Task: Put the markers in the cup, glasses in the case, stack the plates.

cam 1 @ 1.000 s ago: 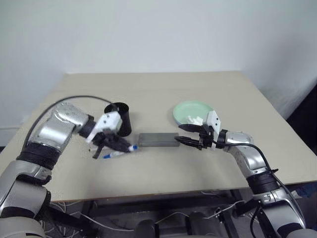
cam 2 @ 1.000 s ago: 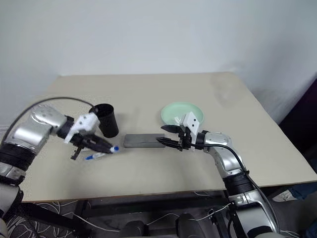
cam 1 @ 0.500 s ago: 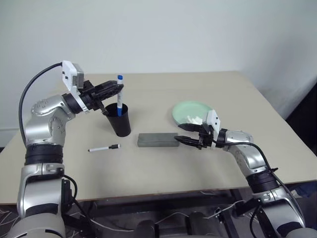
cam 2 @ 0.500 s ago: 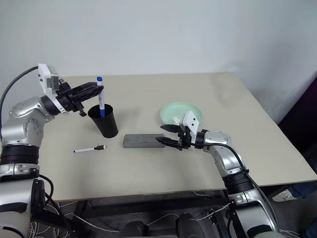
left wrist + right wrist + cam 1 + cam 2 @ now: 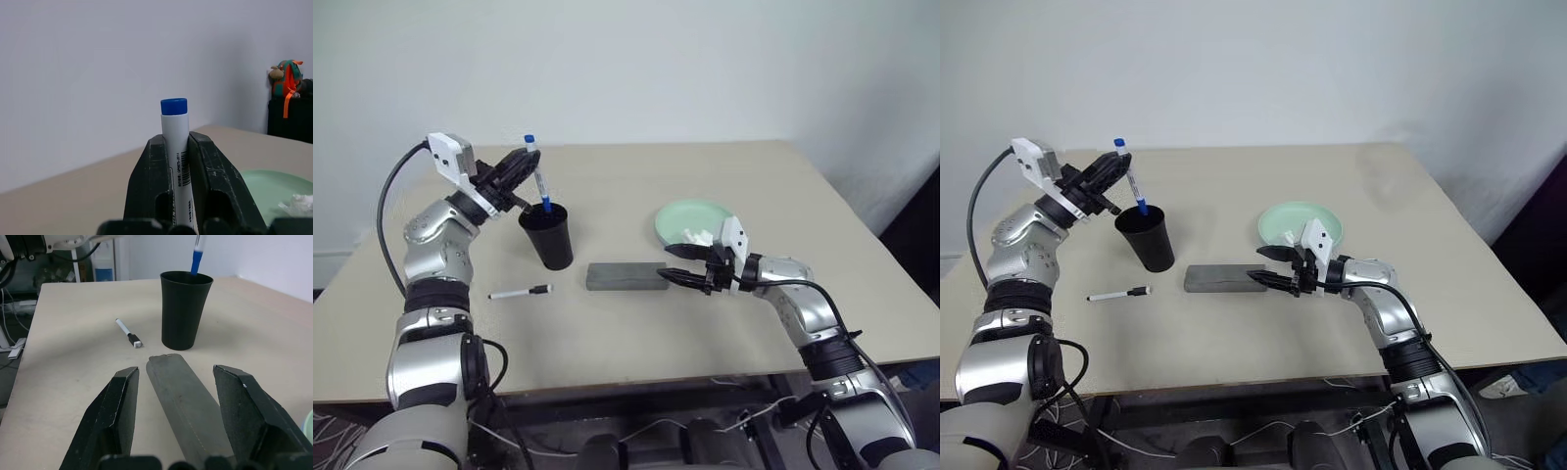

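Beige matte worktop [image 5: 607,323], pretty tidy. Holding a thin white blue-capped marker [image 5: 537,176] up near the far left corner: left gripper [image 5: 521,168], jaws clamped tight on the barrel, blue cap sticking up past the fingertips [image 5: 151,161]. Marker tilted, lower end dipped into the mouth of the black tapered plastic cup [image 5: 547,235], though can't tell whether it touches the bottom. Cup standing upright, left of the middle of the worktop.

Lying flat between the cup and the near edge, a bit closer to the left edge: second thin white marker with the black tip [image 5: 520,292], well apart from everything.

Sitting about dead centre, long side running parallel to the near edge: grey rectangular box-shaped case [image 5: 626,277], lid shut. Hovering at its right end: right gripper [image 5: 677,266], pointed toward the left edge, jaws roughly half spread with one finger [image 5: 115,409] either side of the case's end in the wrist view, not gripping anything. Can't tell if the pads actually touch the case.

Further toward the far right corner, just behind that right gripper: round mint green plastic plate [image 5: 690,219] with a small white wad of tissue [image 5: 699,236] lying in it. Partly hidden by the gripper along its near rim. Off beyond the worktop in the left wrist view, a little orange and green plush toy [image 5: 286,78] perched on something dark.
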